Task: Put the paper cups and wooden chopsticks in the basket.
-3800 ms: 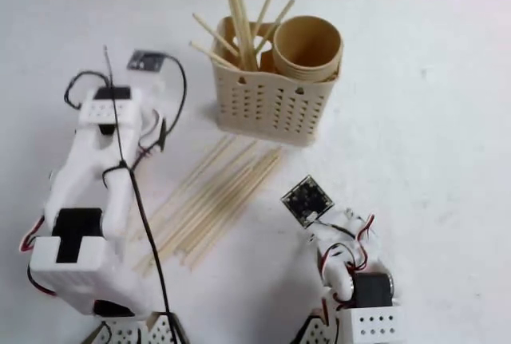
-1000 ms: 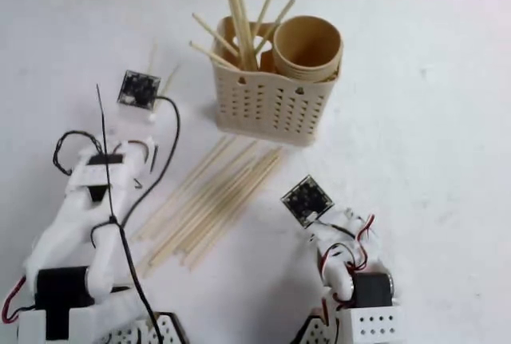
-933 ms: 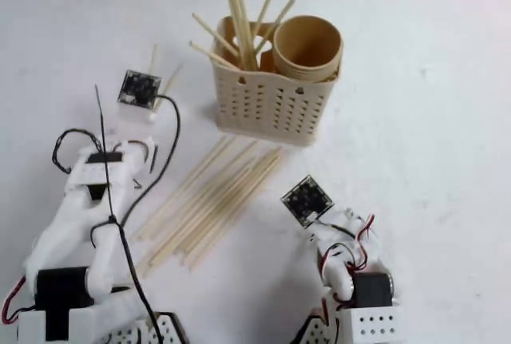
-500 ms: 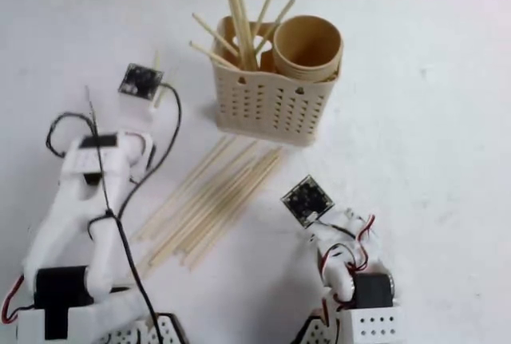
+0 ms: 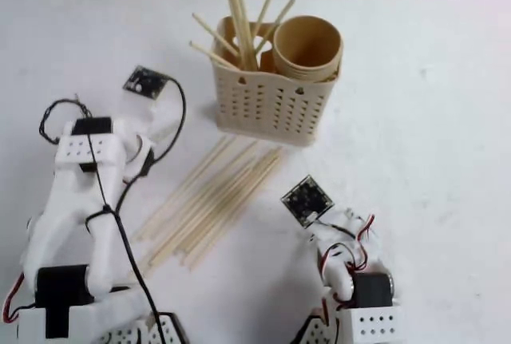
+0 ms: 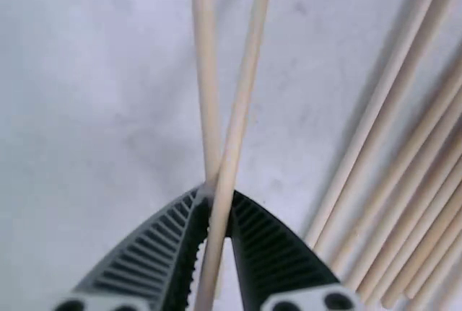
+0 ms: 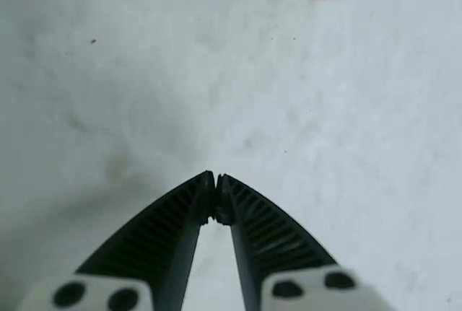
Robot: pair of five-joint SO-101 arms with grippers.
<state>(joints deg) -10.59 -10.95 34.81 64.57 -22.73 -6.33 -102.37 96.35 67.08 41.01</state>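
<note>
Pinching two chopsticks (image 6: 242, 109) in the left gripper (image 6: 216, 213), crossed right at the jaws, just beside the pile (image 5: 207, 200); cannot tell whether lifted off the table (image 5: 431, 120) or lying on it. Judging the step as carrying this pair to the basket (image 5: 271, 108): keep the pinch firm, since crossed sticks probably pivot and one may slip. Lift clear of the pile before swinging over, tip the free ends down, and aim for the side with the standing chopsticks (image 5: 243, 25), not the side with the cups (image 5: 307, 45). Let go only once the tips sit below the rim. Leave the right gripper (image 7: 216, 199) alone, pressed together on nothing, low over bare table. From the left wrist view, take the crossing and the grip, hidden under the wrist camera in the high view. From the high view, take the layout: basket at the far middle of the table, cups nested inside, pile between the arms with its far ends near the basket's foot.
</note>
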